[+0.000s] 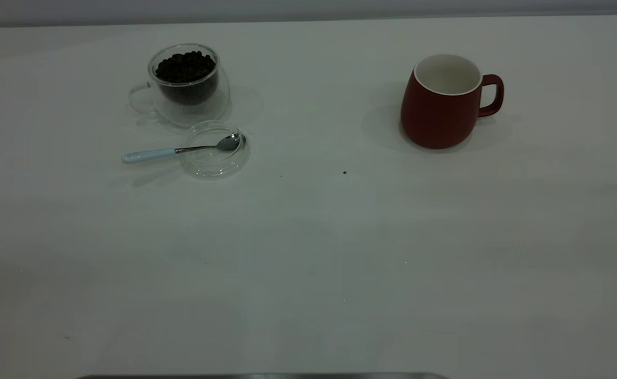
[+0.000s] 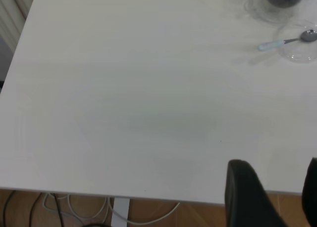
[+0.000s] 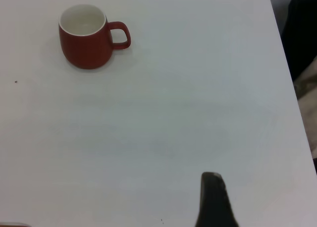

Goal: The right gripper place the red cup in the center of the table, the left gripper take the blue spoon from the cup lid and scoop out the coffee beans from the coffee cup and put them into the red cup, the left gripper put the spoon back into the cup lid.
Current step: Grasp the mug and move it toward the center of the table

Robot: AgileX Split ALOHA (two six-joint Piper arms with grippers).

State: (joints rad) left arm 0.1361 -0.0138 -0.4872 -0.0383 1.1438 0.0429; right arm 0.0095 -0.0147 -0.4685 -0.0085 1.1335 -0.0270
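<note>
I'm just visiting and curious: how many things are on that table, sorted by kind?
Cups: 2, a red cup and a glass coffee cup full of beans
Lids: 1, a clear cup lid
Spoons: 1, a blue spoon resting on the lid
Total: 4

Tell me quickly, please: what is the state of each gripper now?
Left gripper: open, holding nothing, far from the blue-handled metal spoon.
Right gripper: open, holding nothing, away from the red ceramic cup.
</note>
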